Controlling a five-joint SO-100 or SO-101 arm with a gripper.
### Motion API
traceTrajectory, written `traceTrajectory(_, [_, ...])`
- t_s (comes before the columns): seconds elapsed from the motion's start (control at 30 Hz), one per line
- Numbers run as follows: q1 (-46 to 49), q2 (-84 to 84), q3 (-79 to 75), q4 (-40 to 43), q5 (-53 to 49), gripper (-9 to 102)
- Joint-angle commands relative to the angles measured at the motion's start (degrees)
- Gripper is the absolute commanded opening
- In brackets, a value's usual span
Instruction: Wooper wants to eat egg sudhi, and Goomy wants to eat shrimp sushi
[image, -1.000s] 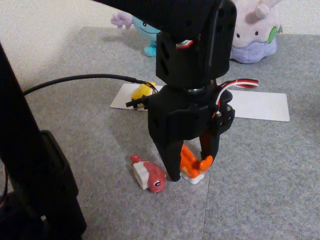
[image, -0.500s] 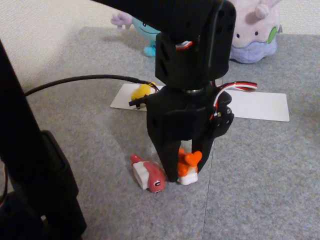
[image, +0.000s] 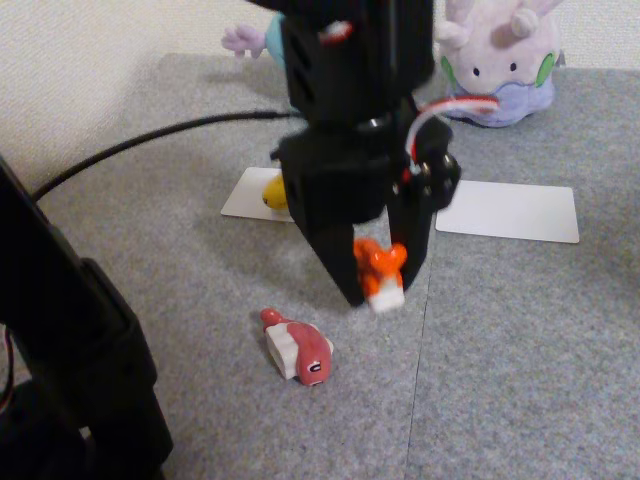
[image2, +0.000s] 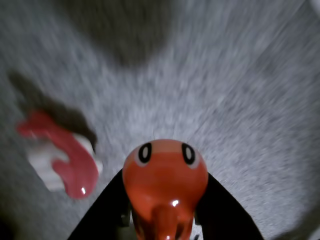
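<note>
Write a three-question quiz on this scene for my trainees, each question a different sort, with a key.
1. True or false: the gripper holds the shrimp sushi clear of the carpet.
2. Which toy lies on the carpet in the fixed view, lower left of the gripper? A) the yellow toy B) the dark pink-red toy C) Goomy
3. Fill in: the yellow toy sits on a white ____.

Key: 1 true; 2 B; 3 card.
</note>
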Motion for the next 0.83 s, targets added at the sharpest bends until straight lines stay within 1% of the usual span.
traceTrajectory(0.0, [-3.0,3.4,-1.5,-1.4,6.9,0])
traceTrajectory(0.13, [-5.7,3.3,-5.1,-3.0,16.2,4])
traceTrajectory(0.3, [-6.3,0.7,-14.1,-1.9,21.7,5])
traceTrajectory(0.47, [-4.3,-6.4,-24.2,-1.0,23.8,5])
traceTrajectory(0.8, [0.9,-26.5,-44.7,0.2,25.8,5])
